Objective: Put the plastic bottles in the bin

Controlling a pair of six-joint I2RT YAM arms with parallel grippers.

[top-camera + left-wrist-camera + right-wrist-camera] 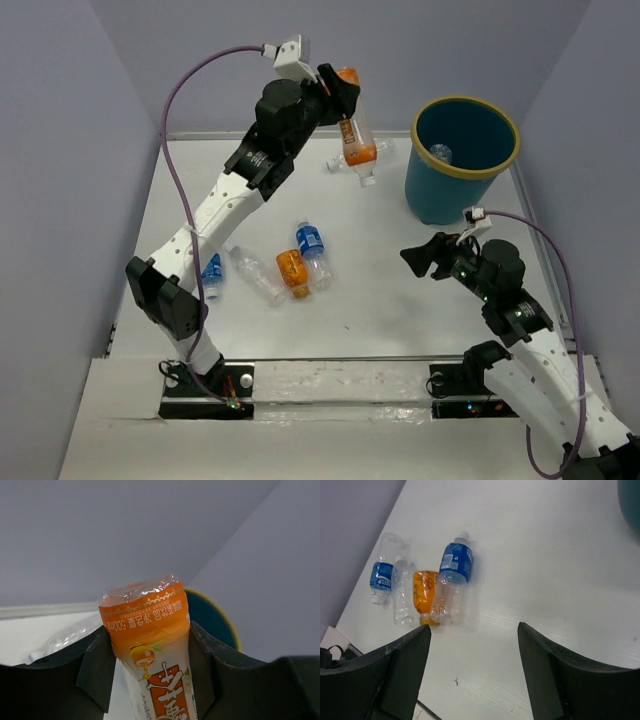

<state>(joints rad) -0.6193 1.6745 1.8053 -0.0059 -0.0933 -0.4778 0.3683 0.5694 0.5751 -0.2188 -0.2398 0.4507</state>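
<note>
The left tool (338,92) is clamped near the base of an orange bottle (357,142), which hangs cap-down at upper centre, left of the bin (440,195). It looks empty, so probably light, thin-walled, crushable and slick; a gentle mid-body grip suits. The right tool (422,256) gapes empty at centre right. 4 bottles (292,270) lie clustered on the worktop (400,320), lower left of centre.

Two dark fingers (405,665) stand apart at the bottom edge, bare white bench (545,555) showing between them. Beyond lie four bottles, bunched side by side: a small blue-labelled bottle (382,575), a clear bottle (402,597), an orange bottle (424,595) and a larger blue-labelled bottle (452,580).
</note>
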